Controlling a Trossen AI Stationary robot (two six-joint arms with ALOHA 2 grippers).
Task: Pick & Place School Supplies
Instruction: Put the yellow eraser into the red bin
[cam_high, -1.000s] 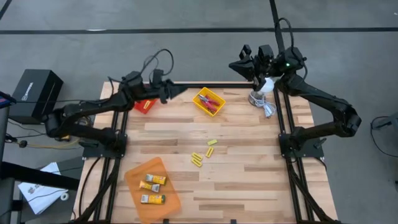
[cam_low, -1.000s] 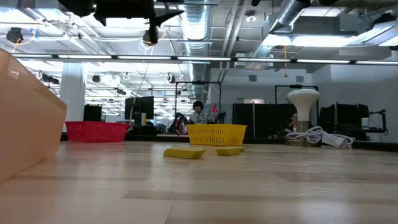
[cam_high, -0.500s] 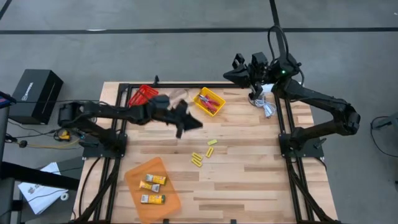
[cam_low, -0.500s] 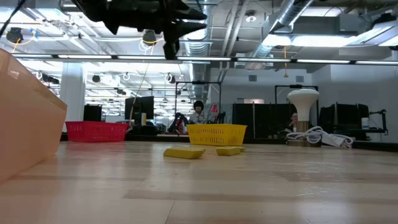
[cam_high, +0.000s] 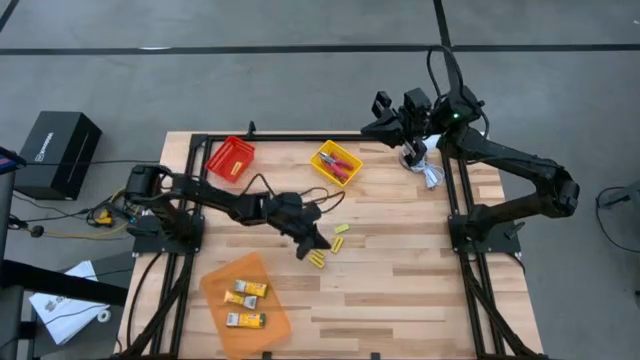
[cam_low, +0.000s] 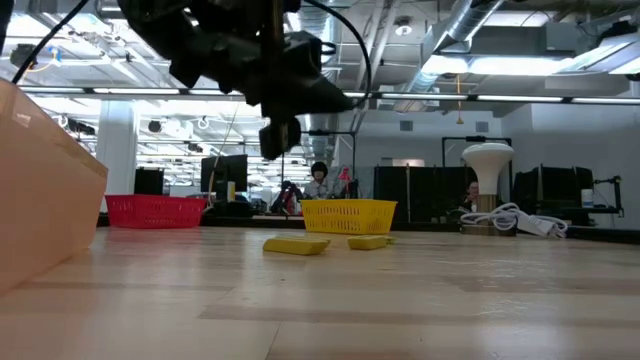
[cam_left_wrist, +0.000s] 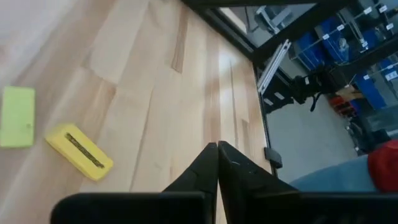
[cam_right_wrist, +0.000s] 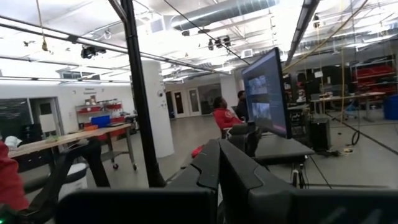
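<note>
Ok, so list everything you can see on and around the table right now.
red tray: one, red, back left of the table
yellow tray: one, yellow, back centre
red-handled tools: a couple, inside the yellow tray
orange tray: one, orange, front left
yellow-and-white packs: three, in the orange tray
loose yellow pieces: several, mid-table
white lamp-like object: one, with cable, back right
black box: one, on the floor, left
left gripper: jaws shut, above the loose pieces
right gripper: jaws shut, raised at back right

Robotics lab, open industrial hall, exposed ceiling ducts (cam_low: 330, 40), strip lighting, monitors (cam_right_wrist: 267, 93), workbenches, wooden table (cam_high: 390, 270), concrete floor (cam_high: 300, 90)
</note>
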